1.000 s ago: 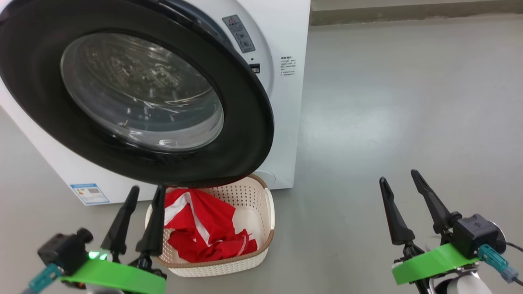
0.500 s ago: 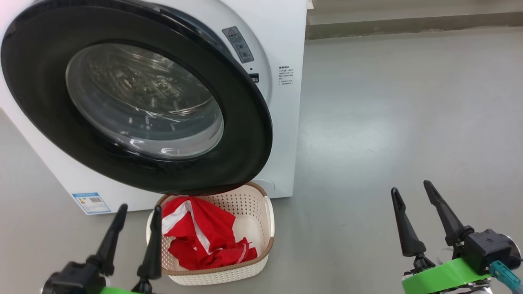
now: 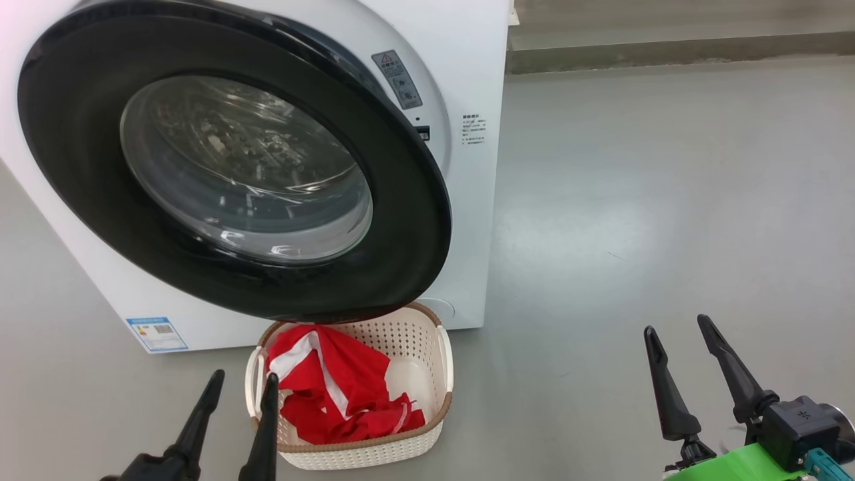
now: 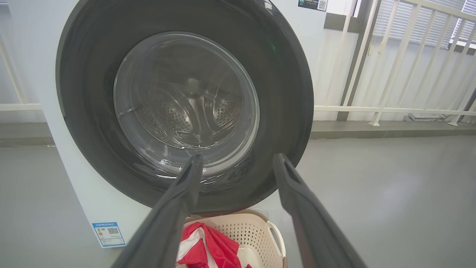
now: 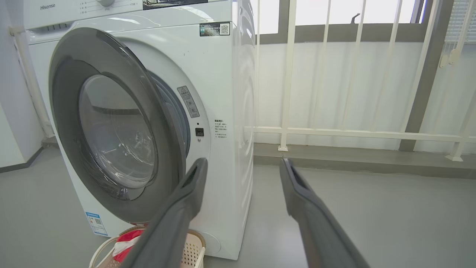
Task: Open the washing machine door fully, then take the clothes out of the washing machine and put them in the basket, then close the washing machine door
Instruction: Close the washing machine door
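Note:
The white washing machine stands at the left. Its door, a black rim around a clear glass bowl, stands ajar and hangs over the back of the basket. The red clothes with white stripes lie in the basket on the floor. My left gripper is open and empty at the basket's near left corner. My right gripper is open and empty over bare floor, far right. In the left wrist view the open left gripper faces the door. In the right wrist view the right gripper points at the machine's right front edge.
Grey floor stretches to the right of the machine. A low ledge runs along the back, with a white railing and a window above it. A blue label sits on the machine's lower left front.
The camera has shifted, so the whole scene sits slightly lower and to the right. Both grippers have sunk toward the bottom edge of the head view, still open. The door's angle looks unchanged.

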You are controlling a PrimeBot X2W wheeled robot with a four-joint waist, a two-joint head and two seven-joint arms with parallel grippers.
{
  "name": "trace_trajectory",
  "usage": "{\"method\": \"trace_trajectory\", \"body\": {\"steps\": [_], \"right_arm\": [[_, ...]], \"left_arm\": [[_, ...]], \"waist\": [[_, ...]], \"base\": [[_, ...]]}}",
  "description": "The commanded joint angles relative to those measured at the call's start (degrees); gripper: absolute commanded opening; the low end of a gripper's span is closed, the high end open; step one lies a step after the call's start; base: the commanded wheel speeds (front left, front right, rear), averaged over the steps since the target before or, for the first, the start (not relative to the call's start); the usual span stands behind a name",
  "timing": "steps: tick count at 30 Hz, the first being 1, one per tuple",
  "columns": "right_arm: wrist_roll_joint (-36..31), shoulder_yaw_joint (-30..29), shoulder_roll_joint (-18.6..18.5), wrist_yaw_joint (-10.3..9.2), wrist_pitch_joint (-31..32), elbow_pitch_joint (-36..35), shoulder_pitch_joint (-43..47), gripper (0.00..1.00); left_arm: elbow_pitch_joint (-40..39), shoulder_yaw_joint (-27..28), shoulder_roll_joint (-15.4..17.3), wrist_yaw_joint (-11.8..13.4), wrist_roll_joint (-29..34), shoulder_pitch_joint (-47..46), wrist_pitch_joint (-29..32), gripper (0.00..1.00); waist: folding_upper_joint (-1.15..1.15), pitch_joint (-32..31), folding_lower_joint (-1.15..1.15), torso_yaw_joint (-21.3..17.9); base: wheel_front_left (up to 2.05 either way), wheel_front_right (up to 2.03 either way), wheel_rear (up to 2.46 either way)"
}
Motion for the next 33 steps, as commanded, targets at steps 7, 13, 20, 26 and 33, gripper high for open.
{"method": "trace_trajectory", "body": {"steps": [7, 13, 20, 26, 33], "right_arm": [[0.46, 1.29, -0.47, 0.35, -0.36, -1.71, -0.81, 1.00], [0.50, 0.72, -0.47, 0.35, -0.36, -1.12, -0.89, 1.00], [-0.86, 1.13, -0.47, 0.35, -0.36, 3.54, -2.86, 0.00], [-1.96, 4.03, -0.85, 0.35, 0.78, 10.75, -9.52, 0.00], [-0.15, 9.99, -2.31, 0.35, 4.30, 16.12, -18.15, 0.00]], "left_arm": [[-0.42, 3.16, -0.37, -1.43, 1.47, -1.59, -0.68, 1.00], [-0.52, 3.45, -1.04, -2.11, 2.67, -1.67, -0.69, 1.00], [-0.85, 2.90, -1.77, -2.64, 3.60, -2.61, -0.69, 1.00], [-1.80, 2.11, -2.13, -3.29, 3.67, -3.53, -0.69, 1.00], [-2.50, 1.45, -2.40, -3.65, 3.79, -4.25, -0.69, 1.00]], "waist": [[0.00, 0.18, 0.00, 0.56], [0.00, 0.47, 0.00, 1.30], [0.00, 1.06, 0.00, 3.27], [0.00, 2.31, 0.00, 5.22], [0.00, 4.14, 0.00, 7.71]], "base": [[0.00, 0.00, 0.00], [0.00, 0.00, 0.00], [0.00, 0.00, 0.00], [0.00, 0.00, 0.00], [0.00, 0.00, 0.00]]}}
